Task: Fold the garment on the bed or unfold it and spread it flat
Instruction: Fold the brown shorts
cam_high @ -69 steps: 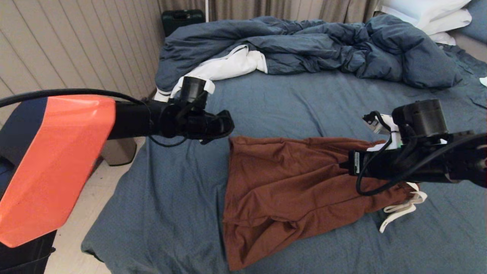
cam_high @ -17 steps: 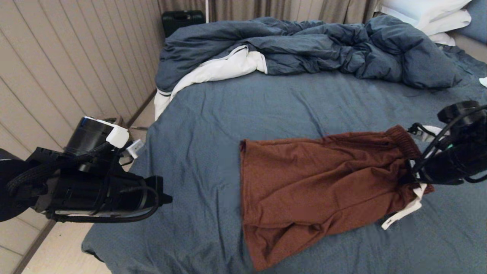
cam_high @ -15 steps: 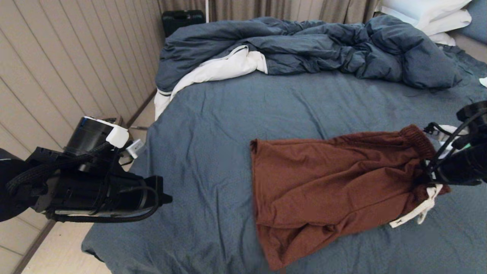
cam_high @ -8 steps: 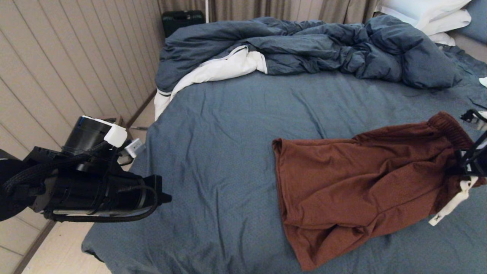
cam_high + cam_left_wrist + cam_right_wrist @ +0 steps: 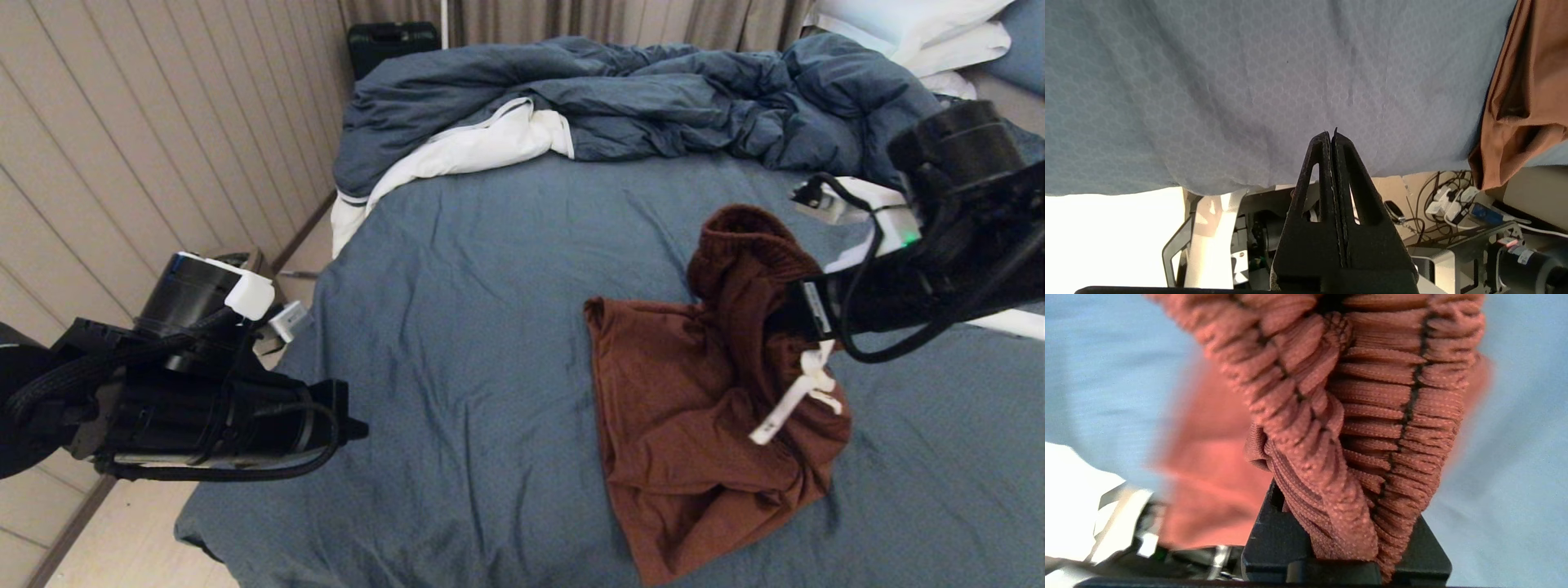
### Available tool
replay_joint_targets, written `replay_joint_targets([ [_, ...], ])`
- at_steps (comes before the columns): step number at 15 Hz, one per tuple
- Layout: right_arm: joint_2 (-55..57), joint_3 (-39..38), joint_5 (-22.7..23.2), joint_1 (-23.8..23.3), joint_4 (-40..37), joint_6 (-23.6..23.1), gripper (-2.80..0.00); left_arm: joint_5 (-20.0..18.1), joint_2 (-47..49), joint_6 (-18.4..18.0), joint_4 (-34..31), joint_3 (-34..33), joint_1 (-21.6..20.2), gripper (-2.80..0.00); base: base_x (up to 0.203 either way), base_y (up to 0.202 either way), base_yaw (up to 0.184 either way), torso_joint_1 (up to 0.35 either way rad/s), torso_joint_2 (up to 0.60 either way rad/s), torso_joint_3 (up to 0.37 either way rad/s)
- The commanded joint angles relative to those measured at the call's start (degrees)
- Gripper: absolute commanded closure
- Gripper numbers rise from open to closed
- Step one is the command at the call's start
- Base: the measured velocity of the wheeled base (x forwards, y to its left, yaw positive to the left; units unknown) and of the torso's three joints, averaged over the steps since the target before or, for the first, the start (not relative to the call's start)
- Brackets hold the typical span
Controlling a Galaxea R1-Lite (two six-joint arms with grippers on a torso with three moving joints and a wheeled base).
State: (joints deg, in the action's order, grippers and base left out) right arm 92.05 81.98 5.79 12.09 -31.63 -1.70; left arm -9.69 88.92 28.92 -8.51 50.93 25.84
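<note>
The right claw [image 5: 796, 314] is clamped on the gathered waistband of the shorts [image 5: 694, 408] and holds that end raised above the bed [image 5: 490, 269]. The rest of the shorts lies bunched on the sheet, right of centre and toward the near edge, with the white drawstring [image 5: 792, 400] dangling. The left claw [image 5: 1333, 136], closed on nothing, hovers off the bed's near left corner. The duvet [image 5: 653, 98] sits rumpled at the far side.

One garment [image 5: 702, 400], one bed [image 5: 506, 245], one duvet [image 5: 653, 98], two pillows [image 5: 922, 24], two grippers.
</note>
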Motion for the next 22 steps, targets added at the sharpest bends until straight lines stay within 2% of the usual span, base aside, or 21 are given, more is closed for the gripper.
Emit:
replay_joint_targets([
  [1, 4.57, 2.92, -1.6, 9.07, -0.31, 1.56, 0.0, -0.06, -0.05, 0.18, -0.02, -0.38, 0.09, 0.0, 0.0, 0.0, 0.0, 0.0, 0.0, 0.0],
  [5, 15.84, 7.89, -3.46, 17.25, -0.19, 4.46, 0.0, -0.42, -0.32, 0.18, -0.02, -0.57, 0.17, 0.0, 0.0, 0.0, 0.0, 0.0, 0.0, 0.0],
  [9, 20.09, 10.57, -4.71, 19.03, -0.19, 5.29, 0.0, -0.42, -0.28, 0.09, -0.02, -1.24, 0.96, 0.0, 0.0, 0.0, 0.0, 0.0, 0.0, 0.0],
  [10, 19.96, 10.26, -5.15, 19.03, -0.31, 5.19, -2.8, -0.42, -0.32, 0.09, -0.02, -1.27, 1.05, 0.0, 0.0, 0.0, 0.0, 0.0, 0.0, 0.0],
  [14, 18.59, 10.13, -5.09, 18.59, -0.53, 5.3, -2.8, -0.42, -0.32, 0.09, -0.02, -1.19, 1.14, 0.0, 0.0, 0.0, 0.0, 0.0, 0.0, 0.0],
  [18, 16.43, 8.78, -7.23, 19.02, 0.3, 5.03, -2.8, -0.42, -0.68, 0.09, -0.02, -1.19, 1.14, 0.0, 0.0, 0.0, 0.0, 0.0, 0.0, 0.0],
  [22, 8.15, 8.87, -7.41, 18.94, 0.23, 5.12, -2.8, 0.14, -5.3, 0.01, 0.5, -1.23, 1.12, 0.0, 0.0, 0.0, 0.0, 0.0, 0.0, 0.0],
])
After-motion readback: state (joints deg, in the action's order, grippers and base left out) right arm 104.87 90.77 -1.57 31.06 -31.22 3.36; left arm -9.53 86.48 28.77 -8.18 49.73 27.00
